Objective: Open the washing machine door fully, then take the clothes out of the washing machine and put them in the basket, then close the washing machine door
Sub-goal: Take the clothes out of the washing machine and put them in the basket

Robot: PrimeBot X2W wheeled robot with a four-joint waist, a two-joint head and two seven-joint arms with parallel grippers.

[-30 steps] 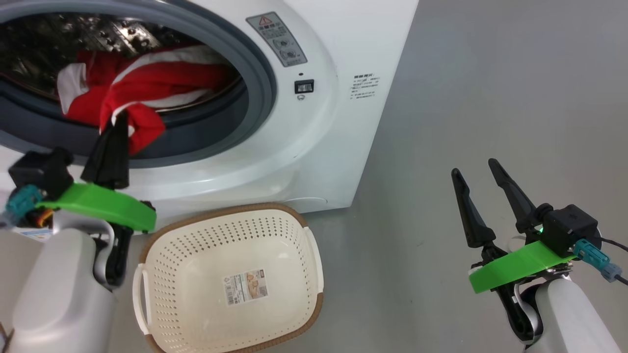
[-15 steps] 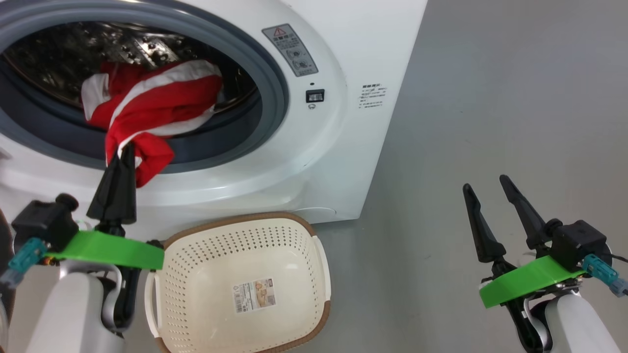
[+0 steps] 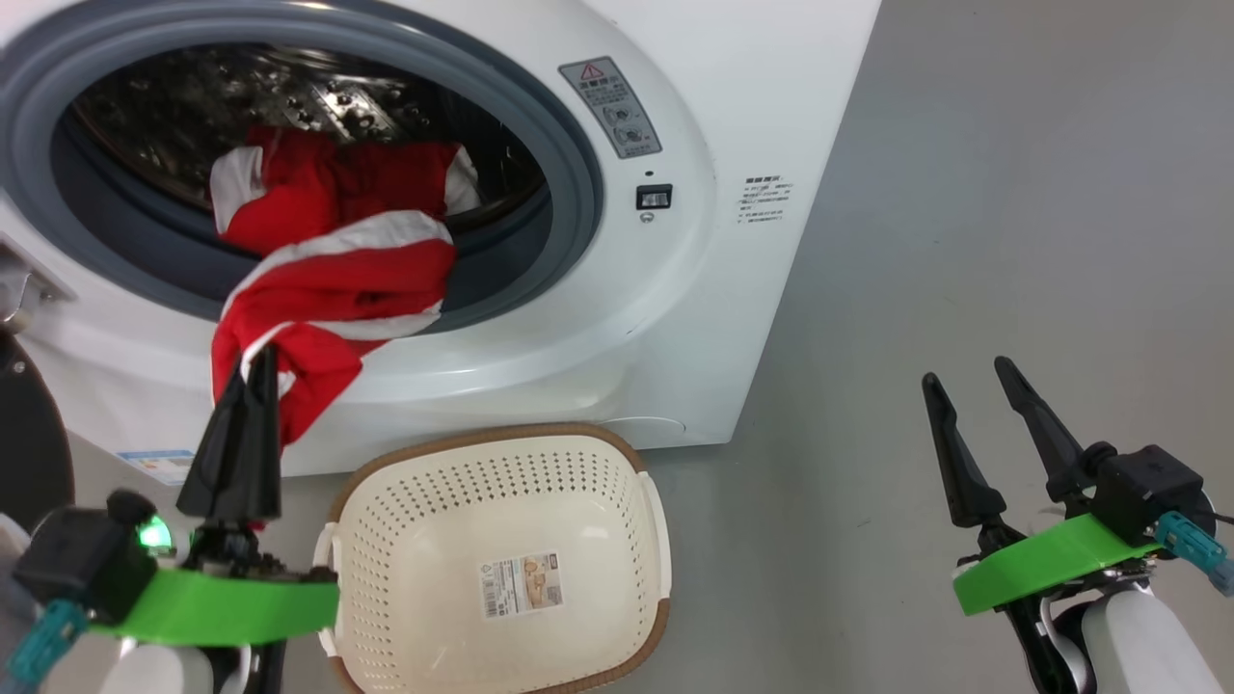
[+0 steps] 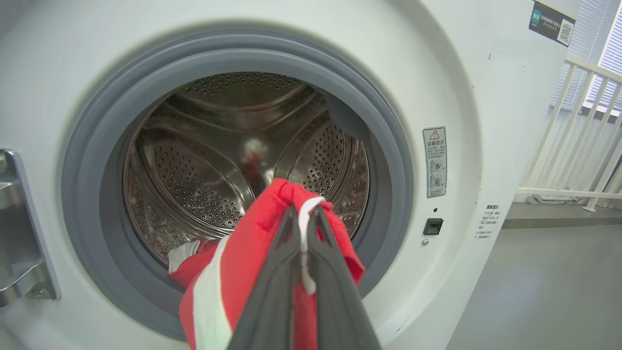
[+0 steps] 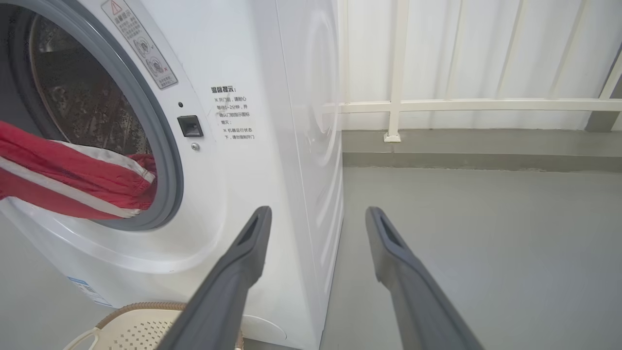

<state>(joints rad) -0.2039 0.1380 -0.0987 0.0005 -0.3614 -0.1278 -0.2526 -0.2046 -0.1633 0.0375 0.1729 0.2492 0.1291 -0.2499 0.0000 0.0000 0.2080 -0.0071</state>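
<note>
Fingers (image 3: 236, 453) of left gripper (image 3: 262, 355) about level, tight on clothes (image 3: 337, 289)

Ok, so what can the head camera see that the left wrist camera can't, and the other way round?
Head camera: the cream basket and the open right hand, off to one side. Left wrist camera: a white railing off to the right, a dark sticker at the top corner and a shiny metal bracket beside the opening. Both: the washing machine, its grey ring and steel drum, and the left hand shut on a red and white garment that hangs out over the ring.
</note>
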